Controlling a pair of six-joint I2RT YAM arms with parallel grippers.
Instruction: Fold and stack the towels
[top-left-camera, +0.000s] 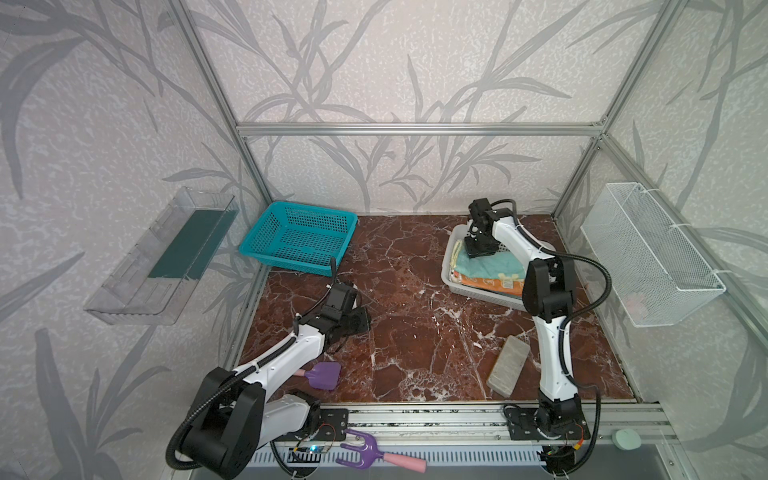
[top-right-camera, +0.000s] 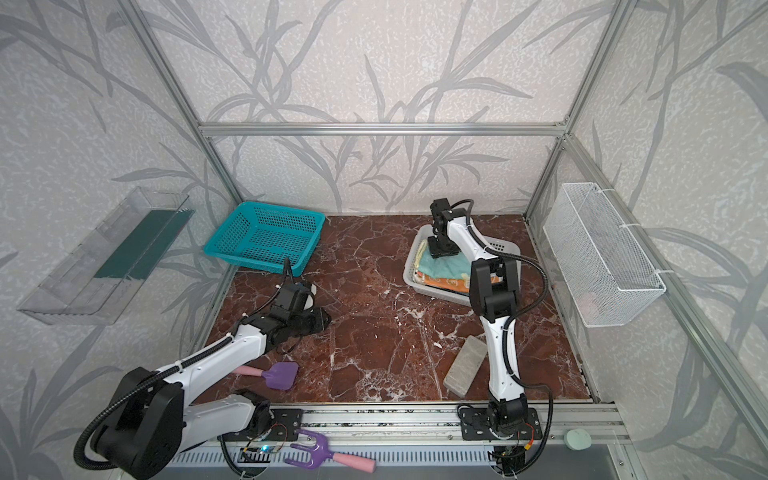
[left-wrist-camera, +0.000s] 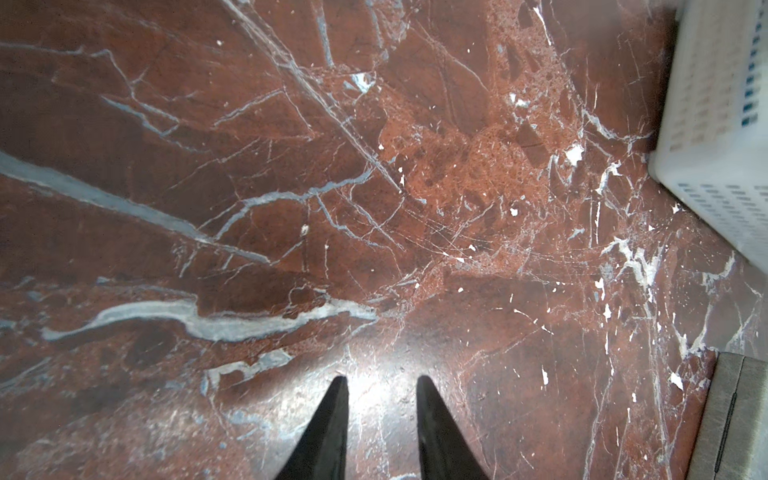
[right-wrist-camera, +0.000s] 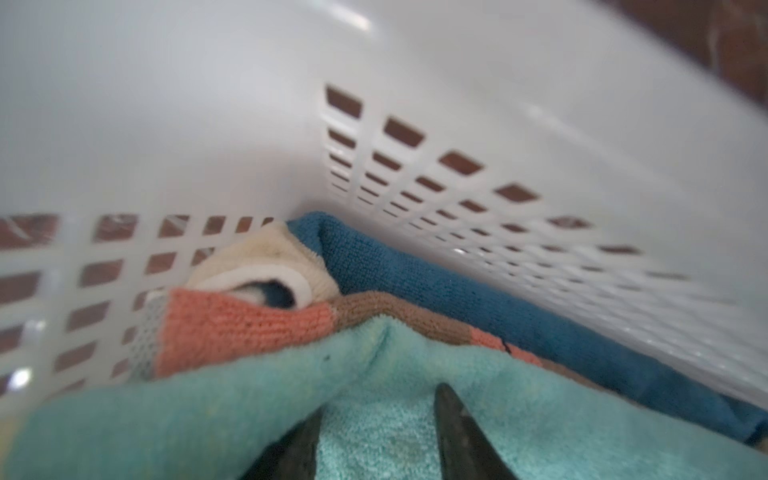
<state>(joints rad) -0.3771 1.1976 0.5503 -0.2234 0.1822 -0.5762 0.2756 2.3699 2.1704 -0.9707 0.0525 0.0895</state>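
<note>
The towels lie stacked in the white basket at the far right, with the teal towel on top and the salmon towel and blue towel beneath. The right gripper rests on the teal one, jaws apart, apparently pinching nothing, though the view is blurred. The left gripper hangs low at the left over the marble table, jaws apart and empty.

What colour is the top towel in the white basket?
Pale teal; the terry towel shows best in the right wrist view.

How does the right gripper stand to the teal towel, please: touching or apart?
Touching: right wrist view shows the teal towel lapping one finger of the right gripper.
</note>
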